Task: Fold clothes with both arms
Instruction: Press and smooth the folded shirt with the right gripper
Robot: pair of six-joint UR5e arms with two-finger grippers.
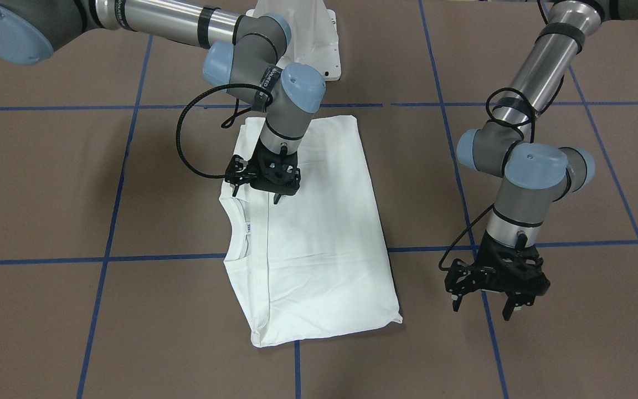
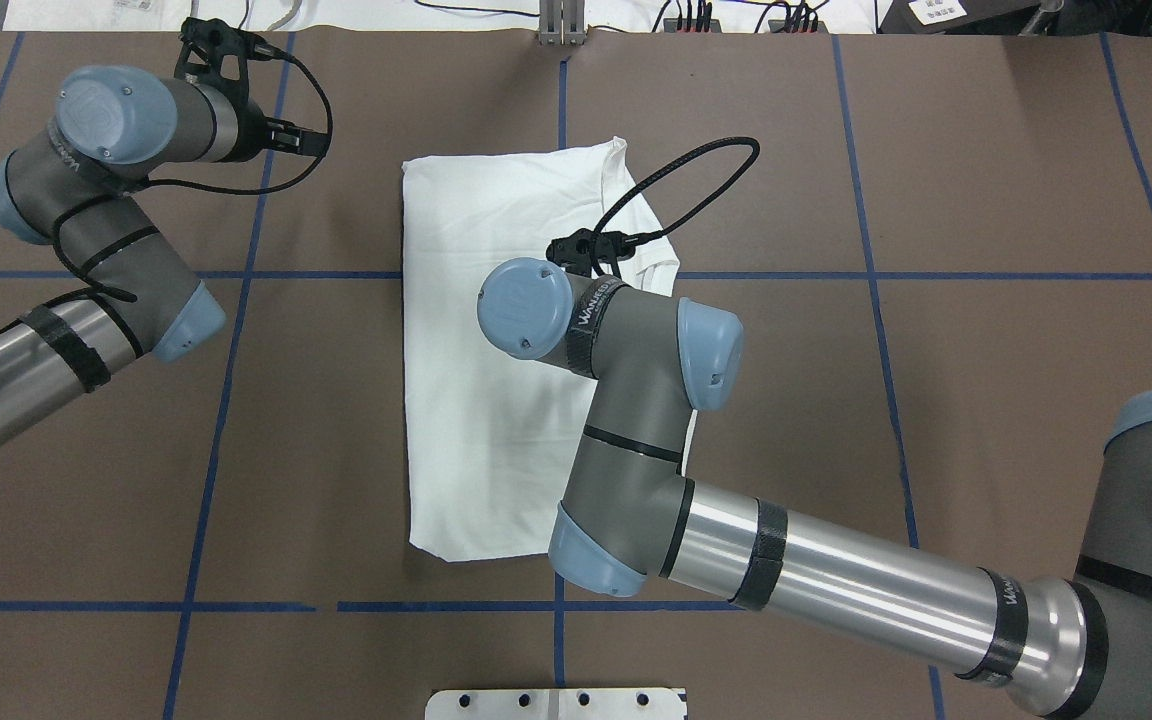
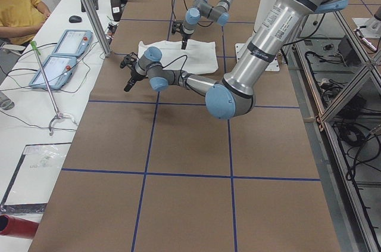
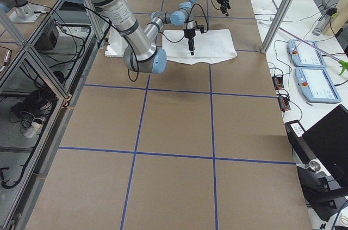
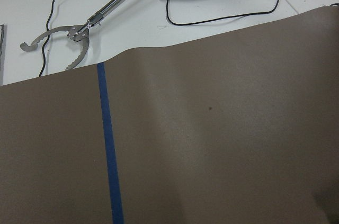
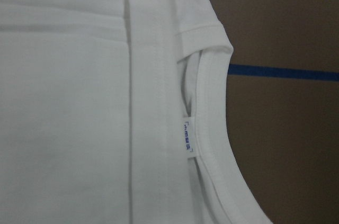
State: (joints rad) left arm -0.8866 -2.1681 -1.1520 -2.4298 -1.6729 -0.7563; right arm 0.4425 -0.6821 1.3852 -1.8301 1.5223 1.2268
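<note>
Folded white cotton T-shirt; black right gripper spread, empty, near collar edge; black left gripper likewise, over bare brown tabletop.

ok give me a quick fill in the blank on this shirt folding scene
1. The folded T-shirt lying on the table is ___ in colour.
2. The left gripper is off the shirt, over bare table, with its jaws ___.
3. The right gripper is above the shirt, near its ribbed ___.
4. The grid lines taped on the table are ___.

Missing words: white; open; collar; blue
</note>
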